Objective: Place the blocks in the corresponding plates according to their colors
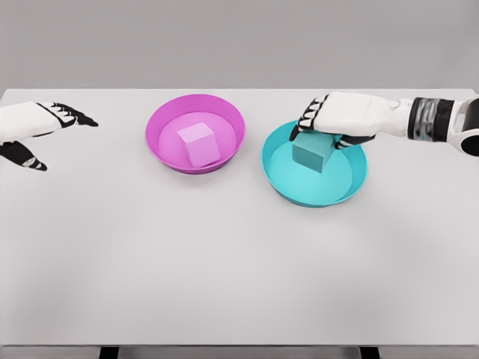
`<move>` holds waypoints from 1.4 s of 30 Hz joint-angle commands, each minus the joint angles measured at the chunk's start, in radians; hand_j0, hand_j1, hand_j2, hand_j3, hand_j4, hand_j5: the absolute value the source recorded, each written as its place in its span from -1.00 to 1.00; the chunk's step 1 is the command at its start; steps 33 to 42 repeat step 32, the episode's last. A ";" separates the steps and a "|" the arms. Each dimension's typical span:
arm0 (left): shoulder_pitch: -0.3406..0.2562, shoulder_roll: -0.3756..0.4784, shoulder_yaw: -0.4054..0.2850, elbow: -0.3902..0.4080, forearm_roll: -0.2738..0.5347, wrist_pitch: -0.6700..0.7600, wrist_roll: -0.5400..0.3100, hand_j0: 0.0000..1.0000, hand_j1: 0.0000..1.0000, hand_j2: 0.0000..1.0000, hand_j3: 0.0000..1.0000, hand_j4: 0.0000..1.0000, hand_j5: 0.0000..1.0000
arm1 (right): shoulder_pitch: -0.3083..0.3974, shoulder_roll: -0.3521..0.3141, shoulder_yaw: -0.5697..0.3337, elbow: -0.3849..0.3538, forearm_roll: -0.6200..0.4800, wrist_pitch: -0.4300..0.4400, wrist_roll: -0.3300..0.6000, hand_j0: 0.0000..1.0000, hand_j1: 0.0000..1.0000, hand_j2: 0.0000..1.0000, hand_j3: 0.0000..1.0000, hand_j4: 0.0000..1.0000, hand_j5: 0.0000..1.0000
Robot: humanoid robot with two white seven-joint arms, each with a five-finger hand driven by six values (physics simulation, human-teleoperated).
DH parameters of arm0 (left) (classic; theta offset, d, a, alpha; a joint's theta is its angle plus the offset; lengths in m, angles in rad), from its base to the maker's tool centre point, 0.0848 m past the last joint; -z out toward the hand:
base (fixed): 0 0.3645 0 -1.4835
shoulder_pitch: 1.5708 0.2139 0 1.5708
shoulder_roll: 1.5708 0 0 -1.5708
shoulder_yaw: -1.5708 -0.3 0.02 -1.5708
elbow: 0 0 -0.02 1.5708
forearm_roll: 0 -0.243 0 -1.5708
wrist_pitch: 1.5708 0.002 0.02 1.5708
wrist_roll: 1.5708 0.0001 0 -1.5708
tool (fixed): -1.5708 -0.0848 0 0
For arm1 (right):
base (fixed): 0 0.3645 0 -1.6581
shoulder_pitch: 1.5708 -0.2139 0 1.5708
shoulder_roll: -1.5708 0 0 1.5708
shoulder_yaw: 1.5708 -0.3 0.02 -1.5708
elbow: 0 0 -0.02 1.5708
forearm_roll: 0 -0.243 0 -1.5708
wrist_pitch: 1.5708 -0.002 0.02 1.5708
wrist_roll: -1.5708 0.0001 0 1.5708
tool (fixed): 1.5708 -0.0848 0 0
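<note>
right hand (pixel 323 123): fingers curled over teal block (pixel 313 153), lowering it into matching teal plate (pixel 278 176) | pink block (pixel 198 144) sits in pink plate (pixel 161 148) | left hand (pixel 37 131) open, idle at table edge

left hand (pixel 37 131): arm cut off by left picture edge | right hand (pixel 334 120): covers top far edge of teal block (pixel 312 153) and part of teal plate (pixel 355 187) far rim; contact with block unclear | surface (pixel 224 277): near edge and legs cropped at bottom

Simulated test bench: bare white table (pixel 224 262).
</note>
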 commanded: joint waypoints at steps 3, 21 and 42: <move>0.000 0.000 -0.001 0.000 0.006 0.002 0.000 1.00 1.00 1.00 1.00 1.00 1.00 | 0.009 -0.012 -0.046 0.007 -0.006 0.002 -0.003 1.00 1.00 1.00 1.00 1.00 1.00; 0.000 -0.030 -0.002 0.049 0.009 0.002 0.000 1.00 1.00 1.00 1.00 1.00 1.00 | 0.185 -0.251 -0.190 -0.048 -0.080 0.002 -0.145 1.00 1.00 1.00 1.00 1.00 1.00; -0.002 -0.030 -0.002 0.049 0.007 0.002 0.000 1.00 1.00 1.00 1.00 1.00 1.00 | 0.193 -0.250 -0.199 -0.051 -0.080 0.002 -0.144 1.00 1.00 1.00 1.00 1.00 1.00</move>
